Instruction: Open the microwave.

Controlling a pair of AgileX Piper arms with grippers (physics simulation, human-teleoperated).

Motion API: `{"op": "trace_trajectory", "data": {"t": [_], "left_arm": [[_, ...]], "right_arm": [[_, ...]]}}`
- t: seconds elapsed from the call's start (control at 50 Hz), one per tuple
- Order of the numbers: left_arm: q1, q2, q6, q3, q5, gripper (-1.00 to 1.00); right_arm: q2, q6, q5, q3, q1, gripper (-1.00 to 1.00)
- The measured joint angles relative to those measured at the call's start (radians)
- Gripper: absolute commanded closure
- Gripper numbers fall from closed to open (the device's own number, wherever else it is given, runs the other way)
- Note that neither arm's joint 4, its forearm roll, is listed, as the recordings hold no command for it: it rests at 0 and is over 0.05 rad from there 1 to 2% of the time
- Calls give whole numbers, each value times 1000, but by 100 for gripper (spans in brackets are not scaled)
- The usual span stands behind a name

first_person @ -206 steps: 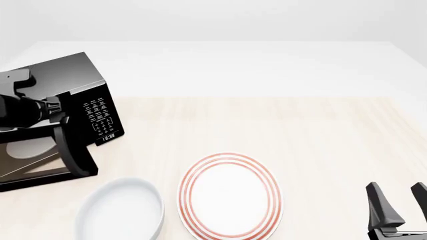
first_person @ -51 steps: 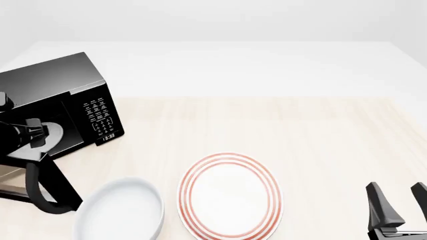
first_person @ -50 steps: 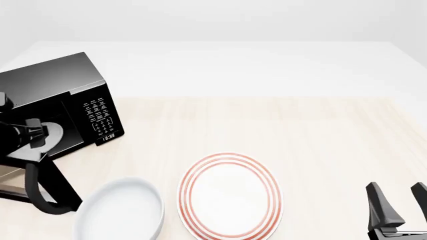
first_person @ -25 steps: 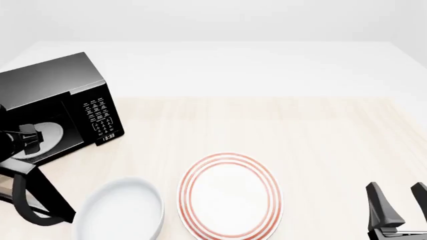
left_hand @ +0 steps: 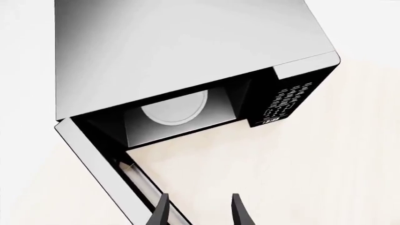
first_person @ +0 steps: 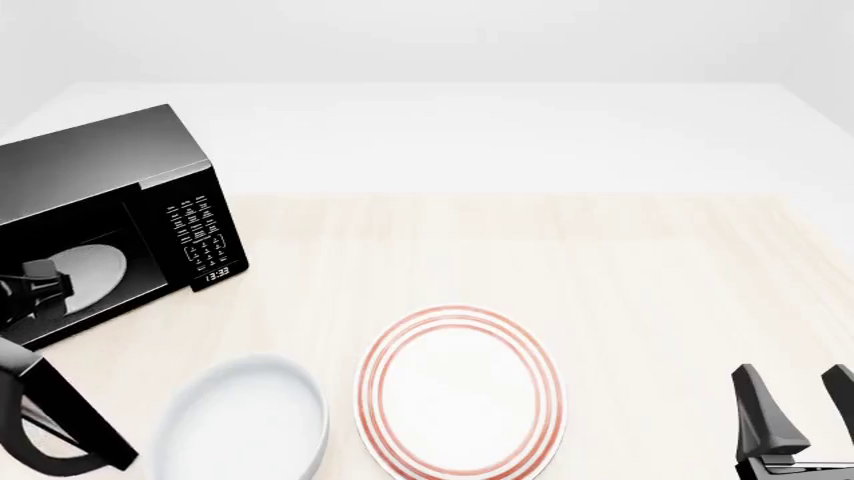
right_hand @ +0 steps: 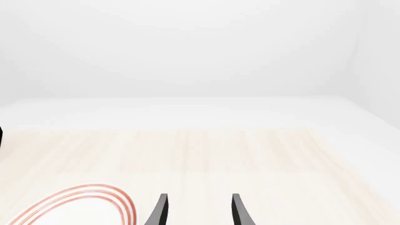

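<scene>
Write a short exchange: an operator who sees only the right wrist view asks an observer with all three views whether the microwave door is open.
Operator: I see only the table and a plate rim. Is the microwave door open?
Observer: Yes. The microwave has its door swung wide, and the white turntable inside shows.
Operator: Is the left gripper on the handle?
Observer: No. The left gripper is open with nothing between its fingers, beside the door's free edge.
Operator: Anything near the door?
Observer: A white bowl sits just right of it in the front view.
</scene>
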State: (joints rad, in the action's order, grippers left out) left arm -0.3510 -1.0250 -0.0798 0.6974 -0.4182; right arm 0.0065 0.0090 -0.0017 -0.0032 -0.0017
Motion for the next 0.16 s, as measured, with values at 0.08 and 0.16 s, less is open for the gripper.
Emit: {"op": "trace_trajectory", "data": {"t": [0.08,0.16], "left_arm": [[-3,4,-1,-3,1,-100],[-5,7,-2,-6,2,-100]], "right_arm": [[0,0,0,0,0,-100],[0,0,0,0,0,-100]]}}
